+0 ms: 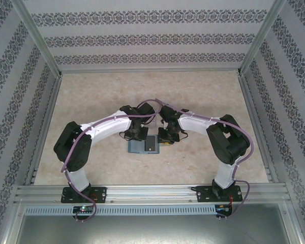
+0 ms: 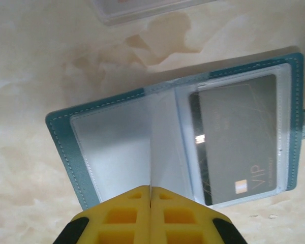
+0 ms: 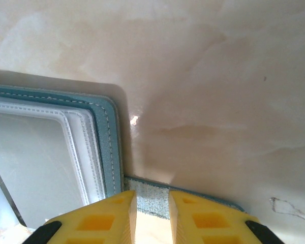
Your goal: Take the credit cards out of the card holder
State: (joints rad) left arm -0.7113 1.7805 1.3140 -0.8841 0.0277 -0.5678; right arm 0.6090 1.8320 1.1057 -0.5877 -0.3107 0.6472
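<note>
The holder (image 2: 61, 133) lies open on the table (image 2: 30, 61), between the two arms, and the job is at its page-lifting step. The left gripper (image 2: 151, 197) is closed tight on a clear sleeve (image 2: 163, 137), pinching its near edge so the leaf stands up from the spine. A dark card (image 2: 239, 140) sits in the pocket on the tab side (the plastic over it glints). The right gripper (image 3: 152, 203) has its jaws a little apart at the tab (image 3: 150, 195) on the holder's edge. Whether it pinches the tab or only presses on it I cannot tell.

Next, I judge, the card has to slide out through its pocket's open side. That calls for the holder to be pinned flat and for a grip on the card's edge alone, not the plastic. Room looks good, with bare table beyond the tab edge. A clear tray (image 2: 142, 10) lies near the far edge, apart from the holder.
</note>
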